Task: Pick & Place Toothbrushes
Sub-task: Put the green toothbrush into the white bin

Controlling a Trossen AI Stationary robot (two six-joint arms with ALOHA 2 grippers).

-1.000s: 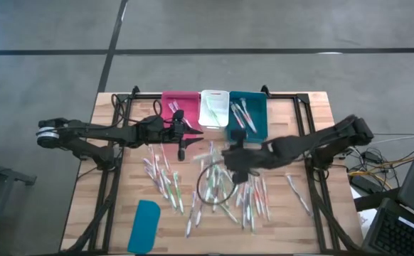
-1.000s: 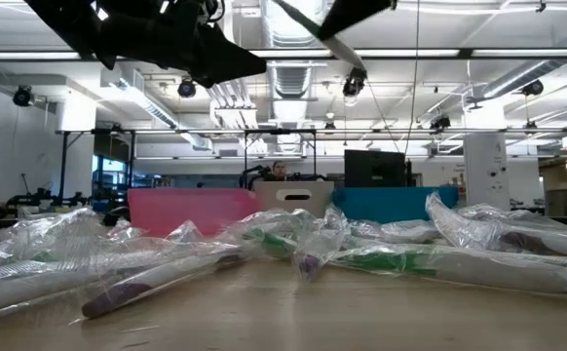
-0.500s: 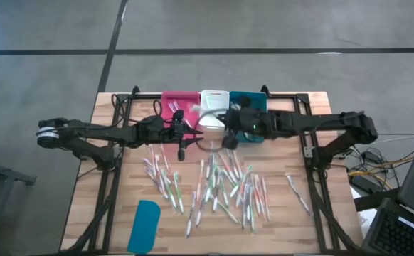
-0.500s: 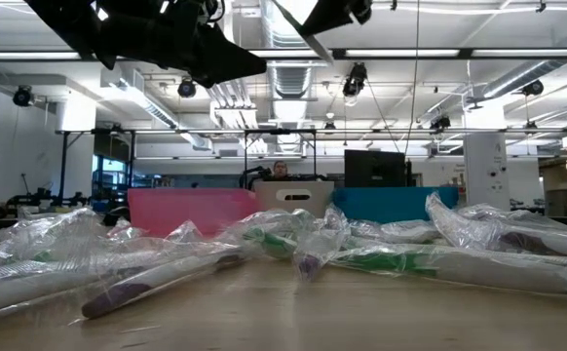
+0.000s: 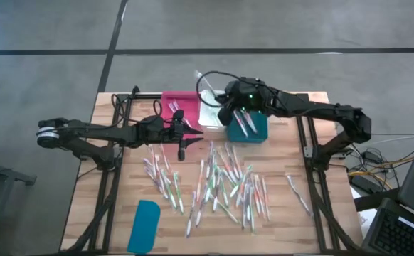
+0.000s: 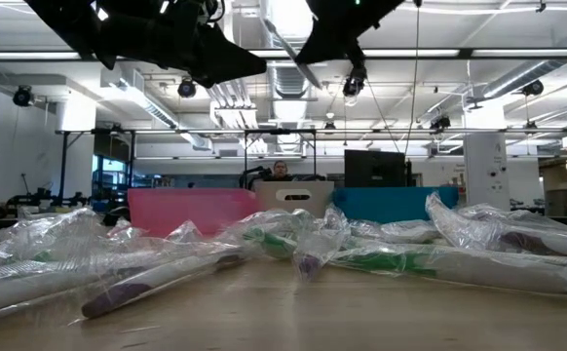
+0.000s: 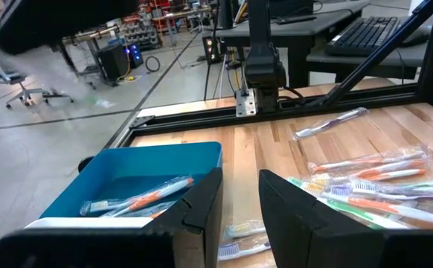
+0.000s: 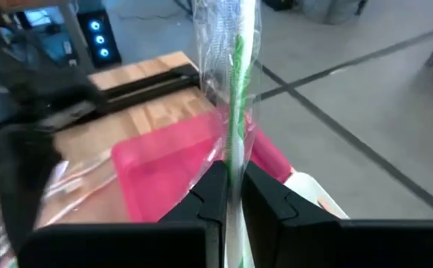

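Observation:
Many wrapped toothbrushes [image 5: 221, 185] lie loose on the wooden table's middle. My right gripper [image 5: 226, 108] hangs over the bins at the far edge, shut on one green-accented toothbrush [image 8: 236, 82] in a clear wrapper; the low view shows this toothbrush [image 6: 285, 41] slanting high in the air. A pink bin [image 5: 171, 99], a white bin [image 5: 210, 114] and a teal bin [image 5: 258, 129] stand side by side; the teal one holds a few toothbrushes [image 7: 146, 197]. My left gripper [image 7: 240, 205] waits open and empty in the air near the pink bin. My right gripper pinches the wrapped toothbrush between its two fingers [image 8: 213, 190]. Its long part [image 8: 235, 141] sticks out past the fingertips, along the way they point. The toothbrush is lifted clear, slanting over the pink and white bins.
A flat teal lid [image 5: 144, 226] lies near the table's front left. A black frame [image 5: 303, 142] runs along the table's sides and far edge. One stray toothbrush lies toward the right. A cable [image 5: 214, 74] loops above my right wrist.
My right gripper has swung from above the pile at the table's middle toward the far edge, up over the bins, rolling as it went. The wrapped toothbrush has travelled with it, clear of the table. My left arm has kept still.

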